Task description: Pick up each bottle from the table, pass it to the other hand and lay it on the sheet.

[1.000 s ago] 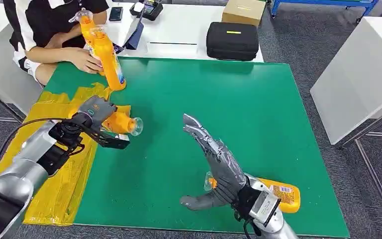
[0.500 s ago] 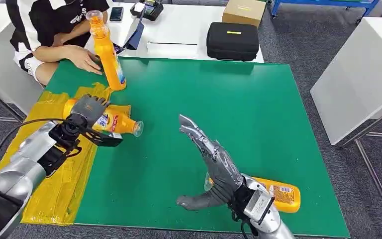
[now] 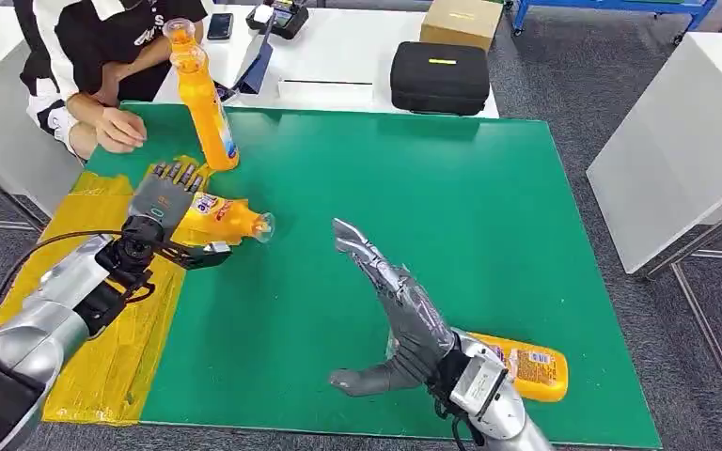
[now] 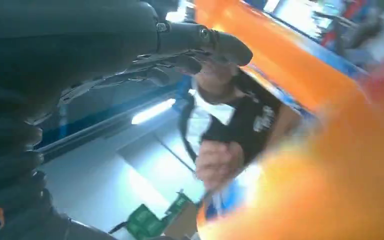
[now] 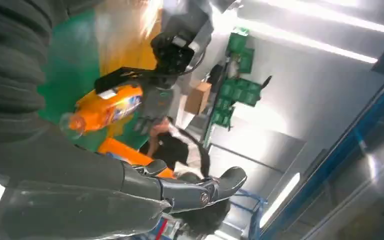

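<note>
- The left hand [image 3: 164, 194] is flat and spread, with its fingers apart. It rests against an orange bottle [image 3: 223, 218] that lies on its side, and it does not wrap around it.
- That orange bottle is just beside the left hand, toward the middle of the table. Its cap end points away from the hand, and its wider end lies on the yellow sheet [image 3: 103, 348].
- The yellow sheet lies under the left arm and hand, on the green mat [image 3: 451, 207].
- The right hand [image 3: 397, 310] is wide open, with fingers straight and thumb out. It holds nothing.
- A second orange bottle [image 3: 526, 366] lies flat on the green mat just behind the right hand, close to its wrist.
- A third orange bottle [image 3: 202, 94] stands upright just past the left hand's fingertips.
- A person's hand [image 3: 117, 127] rests on the mat's far corner, beyond the left hand and apart from that bottle.
- A black case [image 3: 439, 77] sits on the white table, far beyond the right hand.
</note>
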Tool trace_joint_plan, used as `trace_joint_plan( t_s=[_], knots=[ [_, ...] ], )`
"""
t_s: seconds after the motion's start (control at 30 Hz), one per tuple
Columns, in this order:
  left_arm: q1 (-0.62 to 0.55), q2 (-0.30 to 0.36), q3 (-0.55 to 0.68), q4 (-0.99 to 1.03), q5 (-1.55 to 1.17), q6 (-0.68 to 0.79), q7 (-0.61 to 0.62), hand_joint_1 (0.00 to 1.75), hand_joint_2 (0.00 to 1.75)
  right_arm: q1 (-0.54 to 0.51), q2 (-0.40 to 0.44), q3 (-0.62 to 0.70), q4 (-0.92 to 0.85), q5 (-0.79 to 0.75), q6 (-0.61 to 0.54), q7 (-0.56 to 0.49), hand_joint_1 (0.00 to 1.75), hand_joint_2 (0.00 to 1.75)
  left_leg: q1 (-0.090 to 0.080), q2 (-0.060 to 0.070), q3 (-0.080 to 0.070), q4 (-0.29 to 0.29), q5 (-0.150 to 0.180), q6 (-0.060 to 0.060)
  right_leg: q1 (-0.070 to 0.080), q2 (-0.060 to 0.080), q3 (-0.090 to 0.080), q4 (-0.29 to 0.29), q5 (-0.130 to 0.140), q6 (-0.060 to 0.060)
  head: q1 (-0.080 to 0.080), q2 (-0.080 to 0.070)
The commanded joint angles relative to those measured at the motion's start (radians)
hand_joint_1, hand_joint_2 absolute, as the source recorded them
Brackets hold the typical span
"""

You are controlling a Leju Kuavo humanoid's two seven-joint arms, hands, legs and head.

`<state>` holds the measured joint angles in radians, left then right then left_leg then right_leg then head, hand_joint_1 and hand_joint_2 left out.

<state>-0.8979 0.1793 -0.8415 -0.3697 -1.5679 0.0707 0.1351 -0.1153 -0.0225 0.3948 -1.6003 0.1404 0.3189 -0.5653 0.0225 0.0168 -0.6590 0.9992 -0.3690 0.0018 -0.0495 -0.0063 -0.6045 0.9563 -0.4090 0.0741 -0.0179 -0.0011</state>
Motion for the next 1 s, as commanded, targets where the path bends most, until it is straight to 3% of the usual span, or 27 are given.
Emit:
trace_joint_plan(
  t_s=[0.03,0.1,0.13,0.23,0.3,0.43,0.57,1.0],
  knots=[
    [-0.037,-0.016,0.018,0.023,-0.002,0.036,0.035,0.0,1.75,-0.001,0.002,-0.009,0.008,0.015,-0.016,0.009,0.0,1.75,0.001,-0.002,0.004,0.001,-0.003,0.001,0.001,-0.001,0.005,0.001,-0.003,-0.006,0.001,0.0],
    [-0.005,-0.022,0.153,-0.055,0.031,0.242,0.059,0.0,1.75,0.018,-0.01,-0.022,-0.049,0.101,-0.102,0.034,0.0,1.75,0.0,-0.001,0.003,0.001,-0.002,0.001,0.001,0.0,0.003,0.0,-0.002,-0.005,0.0,0.0],
    [0.042,-0.049,0.323,-0.146,0.202,0.322,-0.096,0.0,1.75,0.032,-0.02,-0.035,-0.092,0.162,-0.155,0.063,0.0,1.75,0.001,-0.002,0.002,0.0,-0.001,0.001,0.001,-0.001,0.002,0.0,-0.001,-0.004,0.0,0.0],
    [0.175,-0.088,0.58,-0.528,0.598,0.184,-0.46,0.0,1.75,0.058,-0.041,-0.06,-0.21,0.365,-0.28,0.129,0.0,1.75,0.0,-0.005,0.0,0.001,-0.001,0.001,0.0,-0.005,0.002,0.0,-0.002,-0.004,0.0,0.0],
    [0.268,-0.118,0.675,-0.761,0.884,0.01,-0.568,0.0,1.75,0.084,-0.059,-0.062,-0.267,0.575,-0.372,0.188,0.0,1.75,-0.001,-0.01,0.002,0.002,-0.002,0.002,0.0,-0.009,0.004,0.002,-0.005,-0.005,0.0,0.0],
    [0.389,-0.14,0.684,-0.905,1.123,-0.143,-0.577,0.0,1.75,0.122,-0.115,-0.038,-0.291,1.001,-0.431,0.358,0.0,1.75,-0.002,-0.003,0.003,0.001,-0.003,0.002,-0.001,-0.002,0.003,0.0,-0.003,-0.004,0.0,0.0],
    [0.425,-0.137,0.666,-0.906,1.112,-0.103,-0.594,0.0,1.75,0.136,-0.13,-0.036,-0.289,1.018,-0.43,0.369,0.0,1.75,-0.002,0.003,0.005,-0.001,-0.006,0.0,-0.001,0.004,0.003,-0.002,-0.002,-0.004,0.0,0.0],
    [0.415,-0.14,0.673,-0.893,1.139,-0.117,-0.593,0.0,1.75,0.131,-0.136,-0.035,-0.285,1.036,-0.424,0.387,0.0,1.75,0.0,0.001,0.005,0.0,-0.006,0.0,0.001,0.003,0.005,-0.001,-0.003,-0.006,0.0,0.0]
  ],
)
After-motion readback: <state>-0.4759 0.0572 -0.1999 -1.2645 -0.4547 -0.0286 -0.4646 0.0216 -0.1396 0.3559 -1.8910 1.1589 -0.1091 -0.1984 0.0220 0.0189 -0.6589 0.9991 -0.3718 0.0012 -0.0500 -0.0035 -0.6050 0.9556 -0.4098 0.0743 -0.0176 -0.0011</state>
